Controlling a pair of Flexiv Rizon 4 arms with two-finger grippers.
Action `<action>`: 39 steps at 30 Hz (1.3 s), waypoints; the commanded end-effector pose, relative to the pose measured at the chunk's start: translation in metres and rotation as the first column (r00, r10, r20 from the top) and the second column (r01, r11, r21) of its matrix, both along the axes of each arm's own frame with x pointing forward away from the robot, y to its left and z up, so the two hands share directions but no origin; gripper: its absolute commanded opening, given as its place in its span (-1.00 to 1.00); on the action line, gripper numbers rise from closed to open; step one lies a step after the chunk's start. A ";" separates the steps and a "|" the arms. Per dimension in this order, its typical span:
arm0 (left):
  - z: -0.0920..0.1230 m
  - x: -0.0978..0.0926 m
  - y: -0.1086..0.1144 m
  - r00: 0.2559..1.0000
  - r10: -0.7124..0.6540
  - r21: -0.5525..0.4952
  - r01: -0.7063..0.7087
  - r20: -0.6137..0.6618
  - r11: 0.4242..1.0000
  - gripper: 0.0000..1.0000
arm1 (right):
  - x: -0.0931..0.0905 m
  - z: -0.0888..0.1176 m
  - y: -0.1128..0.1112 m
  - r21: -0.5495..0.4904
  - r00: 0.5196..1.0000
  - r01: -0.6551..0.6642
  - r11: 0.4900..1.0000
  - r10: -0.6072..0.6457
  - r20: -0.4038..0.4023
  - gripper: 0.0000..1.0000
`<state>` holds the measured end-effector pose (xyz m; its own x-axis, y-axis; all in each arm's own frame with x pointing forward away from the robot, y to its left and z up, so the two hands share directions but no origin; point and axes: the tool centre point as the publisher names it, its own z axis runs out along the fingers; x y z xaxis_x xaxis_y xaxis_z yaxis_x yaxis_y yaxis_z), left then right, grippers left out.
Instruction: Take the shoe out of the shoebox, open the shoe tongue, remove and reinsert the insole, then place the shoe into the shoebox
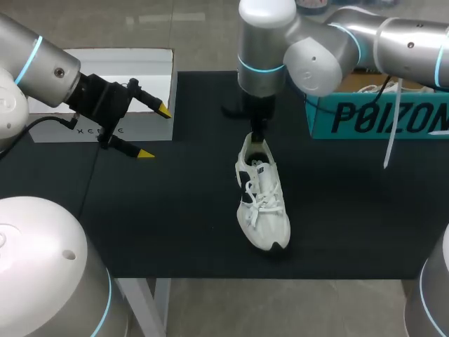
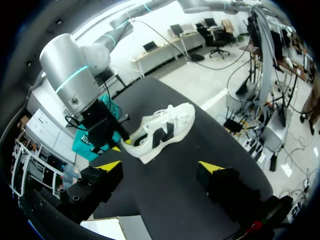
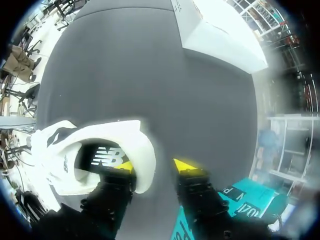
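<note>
The shoe is out of the shoebox and stands mid-table on the black mat, toe toward the near edge. The box sits at the far right corner. The right gripper straddles the heel rim loosely, one finger inside and a gap outside, so it is not gripping. The left gripper hangs spread and empty by the left edge. The tongue probably comes next, which calls for one gripper to pin the heel while the other lifts it.

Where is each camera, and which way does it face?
Head view: above and behind, looking down on the table; both arms show, left pincer open, right pincer at the shoe.
Left wrist view: on that arm, facing across the table at the shoe's side; own open pincer shows.
Right wrist view: on that arm, facing down at the shoe's heel, which its own pincer straddles.
Both wrist views share the shoe and teal box.
</note>
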<state>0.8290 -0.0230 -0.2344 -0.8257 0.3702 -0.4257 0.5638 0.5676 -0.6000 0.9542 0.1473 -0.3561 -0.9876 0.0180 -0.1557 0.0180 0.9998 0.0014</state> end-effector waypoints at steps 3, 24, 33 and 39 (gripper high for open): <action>0.000 0.000 0.000 1.000 -0.001 0.004 0.001 0.000 1.000 1.00 | -0.002 0.003 0.001 0.002 1.000 0.002 1.000 -0.002 0.004 -1.00; 0.000 0.000 0.000 1.000 -0.001 0.004 0.001 0.000 1.000 1.00 | -0.002 0.103 -0.019 -0.005 0.981 0.130 0.992 -0.128 0.147 -1.00; 0.000 0.000 0.000 1.000 -0.001 0.004 0.001 0.000 1.000 1.00 | 0.031 0.166 -0.051 0.019 0.934 0.269 0.963 -0.265 0.238 -1.00; 0.000 0.000 0.000 1.000 -0.001 0.004 0.001 0.000 1.000 1.00 | 0.056 0.206 -0.078 0.053 0.893 0.368 0.928 -0.369 0.256 -1.00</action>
<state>0.8290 -0.0231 -0.2343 -0.8257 0.3702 -0.4257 0.5638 0.5676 -0.6000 1.0099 0.0816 -0.1764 -0.8326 0.3639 -0.4176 0.3769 0.9247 0.0543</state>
